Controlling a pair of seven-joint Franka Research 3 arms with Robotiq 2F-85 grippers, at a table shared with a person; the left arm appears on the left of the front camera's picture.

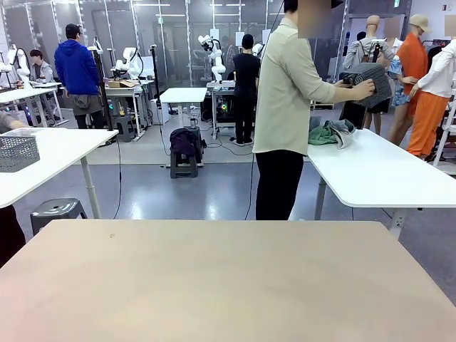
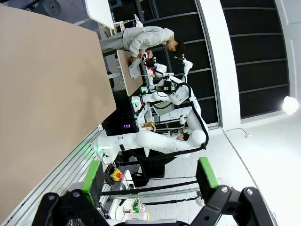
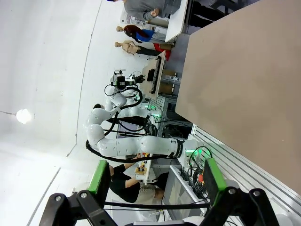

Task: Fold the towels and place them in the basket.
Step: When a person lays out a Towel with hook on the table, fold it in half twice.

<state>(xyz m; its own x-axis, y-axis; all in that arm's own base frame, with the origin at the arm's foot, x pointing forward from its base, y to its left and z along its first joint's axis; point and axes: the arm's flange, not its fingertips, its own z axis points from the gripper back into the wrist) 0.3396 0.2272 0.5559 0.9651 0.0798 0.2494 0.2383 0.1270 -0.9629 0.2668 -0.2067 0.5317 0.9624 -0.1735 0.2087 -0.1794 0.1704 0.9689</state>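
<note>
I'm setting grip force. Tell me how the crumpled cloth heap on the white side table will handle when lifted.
The cloth heap lies slumped in soft folds on the white table, so it is probably floppy and would drape from one pinch. Its loose layers suggest little weight. Pushed, it would likely bunch rather than slide.

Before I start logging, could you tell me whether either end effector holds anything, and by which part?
Nothing is held: the left end effector and the right end effector both stand open.
</note>
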